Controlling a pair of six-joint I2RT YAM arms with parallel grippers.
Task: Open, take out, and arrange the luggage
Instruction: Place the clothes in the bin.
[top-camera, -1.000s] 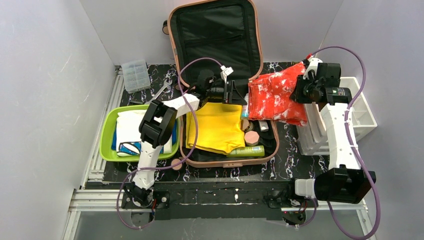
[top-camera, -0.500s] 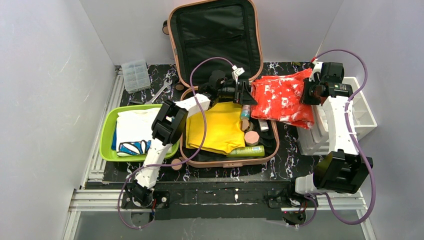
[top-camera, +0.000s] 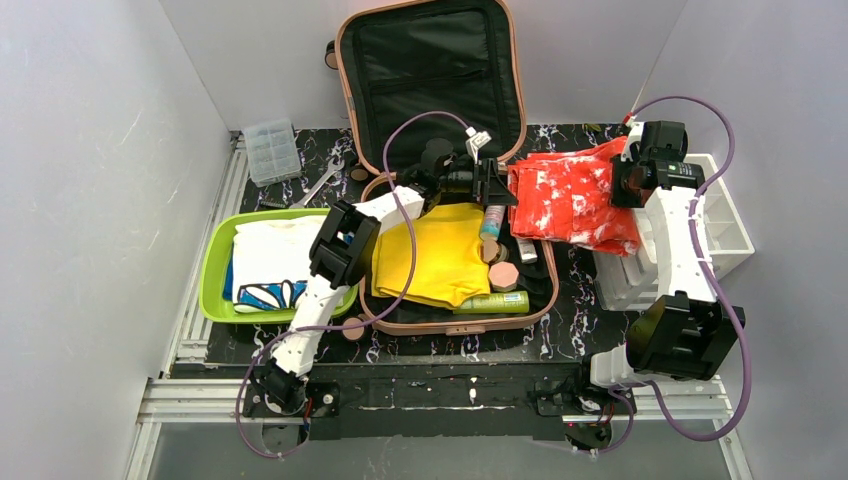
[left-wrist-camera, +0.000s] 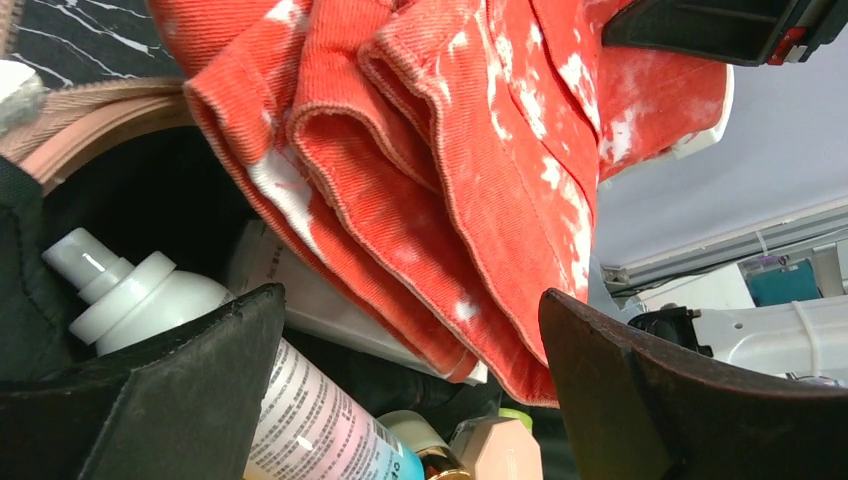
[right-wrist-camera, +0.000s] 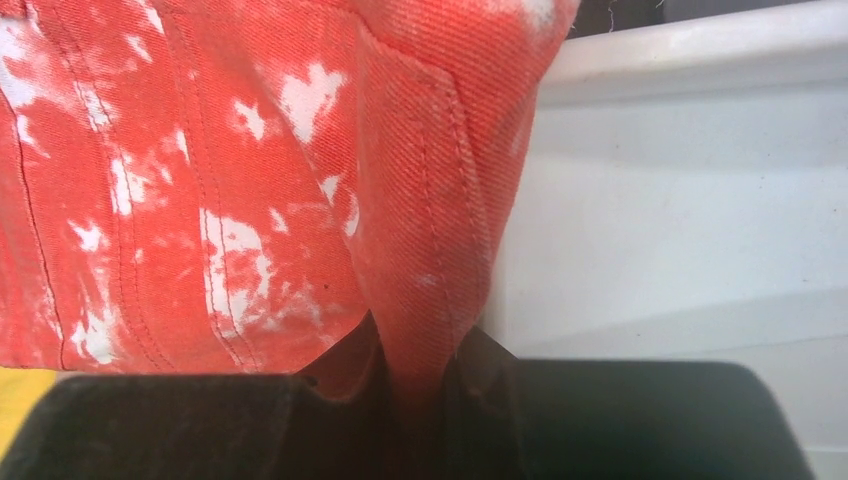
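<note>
The luggage (top-camera: 430, 60) lay open in the upper centre of the top view. Its black-lined lid stood up against the back wall, which left the lower shell free for both arms to reach into.

The right gripper (right-wrist-camera: 415, 390), at the upper right of that view, had its jaws pinched on a fold of the red garment (top-camera: 570, 200). The white-splashed cloth hung half over the shell's right rim and half toward the white organizer (top-camera: 730, 230), so it was probably being drawn out sideways rather than lifted straight up.

The left gripper (top-camera: 497, 185) hovered at the centre, over the shell's far right corner, with its jaws spread wide and nothing between them. In the left wrist view its fingers framed the garment's folded edge, with a spray bottle (left-wrist-camera: 150, 290) at lower left. It looked ready either to steady the cloth or to go for the toiletries.

A yellow garment (top-camera: 440, 255) lay flat in the shell. The green tray (top-camera: 212, 290) at middle left already held folded clothes, so it likely served as the sorting place for textiles
</note>
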